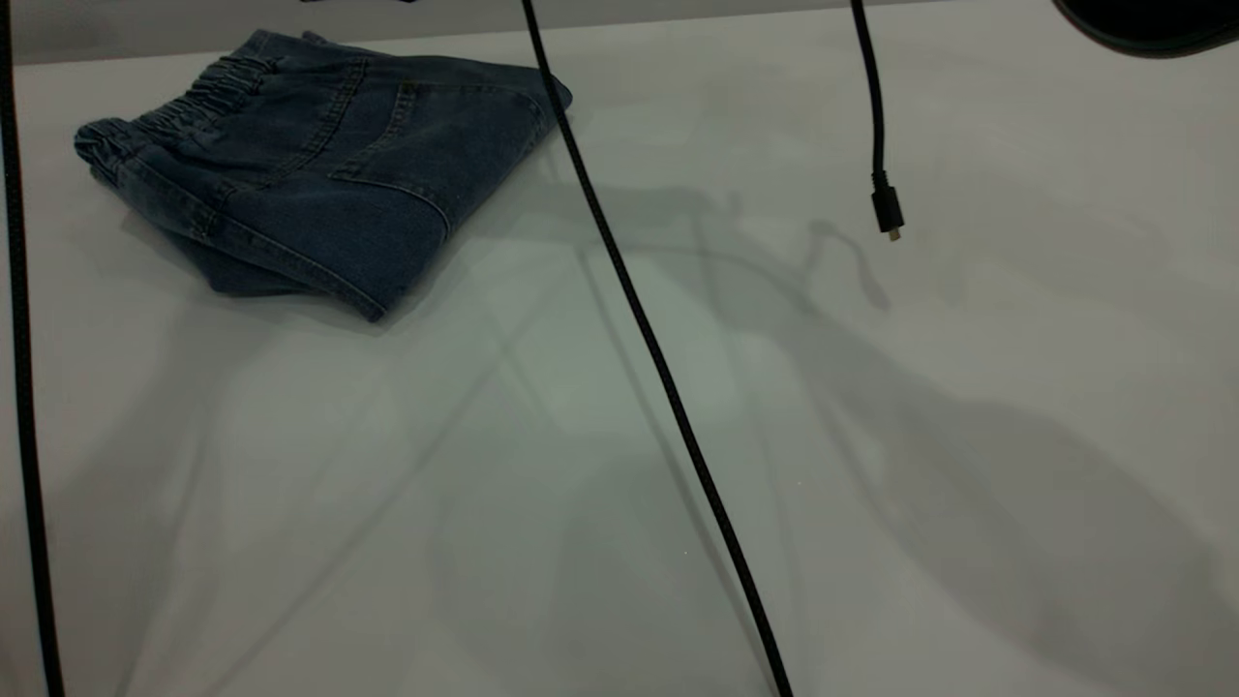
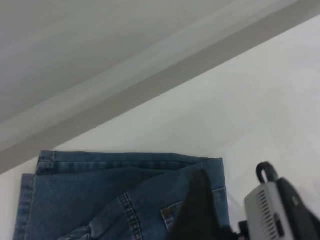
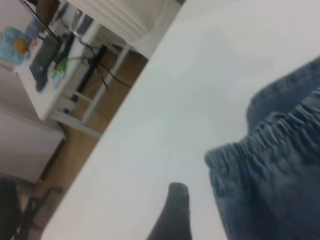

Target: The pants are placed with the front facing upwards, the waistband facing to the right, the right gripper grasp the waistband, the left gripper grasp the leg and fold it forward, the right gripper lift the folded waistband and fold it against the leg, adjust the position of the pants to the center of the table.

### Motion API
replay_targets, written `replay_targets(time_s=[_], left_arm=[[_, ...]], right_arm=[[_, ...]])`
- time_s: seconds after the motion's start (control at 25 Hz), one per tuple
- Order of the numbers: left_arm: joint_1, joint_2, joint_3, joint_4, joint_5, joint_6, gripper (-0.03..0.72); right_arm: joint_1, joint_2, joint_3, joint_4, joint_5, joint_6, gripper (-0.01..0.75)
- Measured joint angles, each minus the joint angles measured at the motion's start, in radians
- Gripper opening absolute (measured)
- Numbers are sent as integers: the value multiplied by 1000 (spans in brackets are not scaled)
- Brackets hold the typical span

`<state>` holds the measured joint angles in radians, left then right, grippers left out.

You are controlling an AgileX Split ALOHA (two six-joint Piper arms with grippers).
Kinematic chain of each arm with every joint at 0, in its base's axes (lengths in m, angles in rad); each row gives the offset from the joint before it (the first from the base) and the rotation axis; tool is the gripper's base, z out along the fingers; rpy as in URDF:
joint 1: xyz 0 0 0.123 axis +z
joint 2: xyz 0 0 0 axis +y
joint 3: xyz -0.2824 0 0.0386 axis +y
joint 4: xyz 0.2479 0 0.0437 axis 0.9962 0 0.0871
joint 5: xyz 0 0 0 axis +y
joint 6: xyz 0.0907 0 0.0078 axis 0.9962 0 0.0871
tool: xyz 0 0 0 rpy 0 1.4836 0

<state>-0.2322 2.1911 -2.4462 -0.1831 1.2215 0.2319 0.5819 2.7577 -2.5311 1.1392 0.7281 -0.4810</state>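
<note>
The pants [image 1: 319, 165] lie folded into a compact bundle at the far left of the table [image 1: 871, 436], back pocket upward. The gathered waistband [image 1: 184, 106] sits on the bundle's far left side. Neither gripper shows in the exterior view. In the left wrist view my left gripper [image 2: 232, 202] hovers at the edge of the pants [image 2: 110, 200], one black finger over the denim, the other over bare table, open with nothing between them. A stitched leg hem [image 2: 125, 161] runs along the fold. In the right wrist view a single black finger [image 3: 176, 212] hovers beside the waistband [image 3: 260, 145], apart from it.
A black cable [image 1: 639, 310] crosses the table diagonally and passes over the pants' right corner. Another cable with a plug [image 1: 888, 213] dangles at the upper right, and a third [image 1: 24, 387] runs down the left edge. Beyond the table edge [image 3: 115, 125] are floor and furniture.
</note>
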Motion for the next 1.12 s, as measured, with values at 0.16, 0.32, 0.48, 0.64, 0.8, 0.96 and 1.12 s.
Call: replay_targets(time_s=[0.16,0.32,0.48,0.64,0.8,0.96,1.12], left_arm=[[0,0,0,26,0,0,538],[0,0,1,56,0,-4,538],[0,0,25,54,-2,-4,538],[0,0,79,56,-2,-4,538],[0,1,148,60,-2,-11,538],[0,2,237,69,-2,-15,538],[0,3,346,86,-4,-46,538]], right_arm=[[-44,-2,0,-53,73,13,602],[-117,-14,0,-112,157,53,594],[-206,-42,-1,-185,224,85,594],[-290,-68,-25,-314,281,172,594],[-357,-70,-102,-505,380,304,594],[-388,-70,-188,-666,484,398,594],[-392,-70,-230,-734,496,405,594]])
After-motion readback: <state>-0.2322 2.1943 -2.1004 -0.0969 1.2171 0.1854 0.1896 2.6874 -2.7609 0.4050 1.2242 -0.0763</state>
